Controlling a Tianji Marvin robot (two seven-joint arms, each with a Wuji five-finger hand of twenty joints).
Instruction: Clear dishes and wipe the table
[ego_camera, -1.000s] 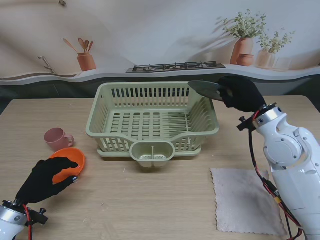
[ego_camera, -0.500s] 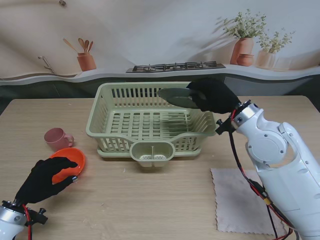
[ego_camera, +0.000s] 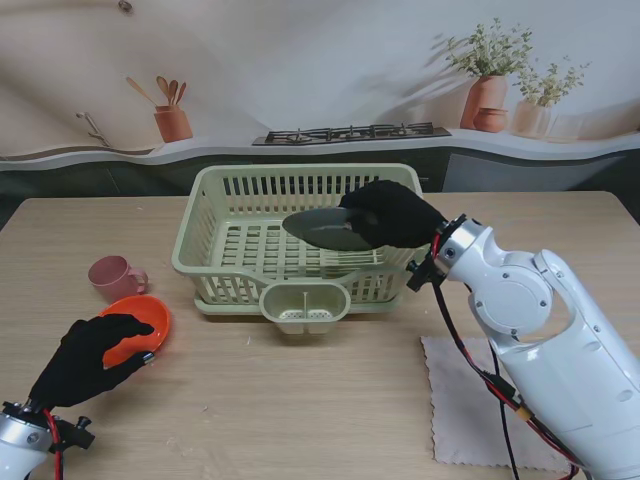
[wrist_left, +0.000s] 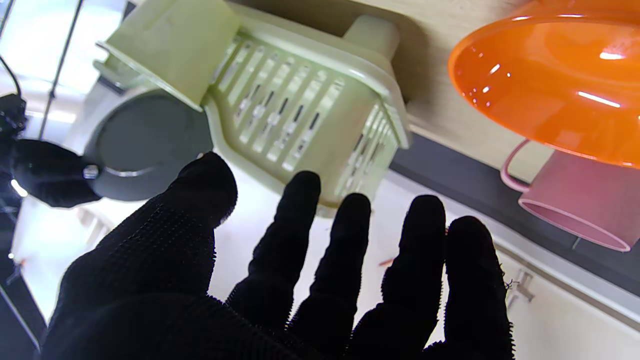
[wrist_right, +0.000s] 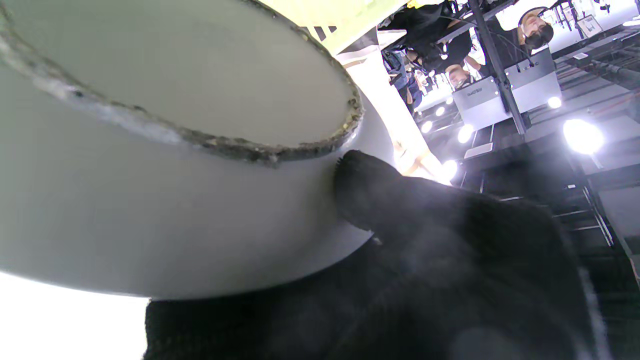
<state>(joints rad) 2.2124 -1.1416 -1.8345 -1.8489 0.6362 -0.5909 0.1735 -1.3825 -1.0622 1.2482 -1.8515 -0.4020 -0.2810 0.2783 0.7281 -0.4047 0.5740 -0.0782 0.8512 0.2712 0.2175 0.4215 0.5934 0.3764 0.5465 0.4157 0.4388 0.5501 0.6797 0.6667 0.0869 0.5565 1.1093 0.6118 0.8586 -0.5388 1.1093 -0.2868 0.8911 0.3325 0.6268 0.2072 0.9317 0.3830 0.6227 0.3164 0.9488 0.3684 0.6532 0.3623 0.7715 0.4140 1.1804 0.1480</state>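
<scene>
My right hand (ego_camera: 393, 213) is shut on a dark grey plate (ego_camera: 325, 229), holding it steeply tilted over the inside of the pale green dish rack (ego_camera: 220, 190). In the right wrist view the plate's underside (wrist_right: 165, 165) fills the picture, with a fingertip (wrist_right: 357, 185) pressed to its rim. My left hand (ego_camera: 92, 357) hovers open at the near left, fingers spread, partly over the orange bowl (ego_camera: 145, 318). A pink mug (ego_camera: 112, 276) lies just beyond the bowl. The left wrist view shows the bowl (wrist_left: 545, 75), mug (wrist_left: 575, 205), rack (wrist_left: 300, 115) and plate (wrist_left: 145, 145).
A beige cloth (ego_camera: 485, 400) lies flat at the near right of the wooden table (ego_camera: 300, 400), under my right arm. The rack has a cutlery cup (ego_camera: 304, 303) on its near side. A counter with a hob and pots runs along the far edge.
My right hand has carried the plate leftward and lower, from the rack's far right corner to over its middle. The left hand has not moved.
</scene>
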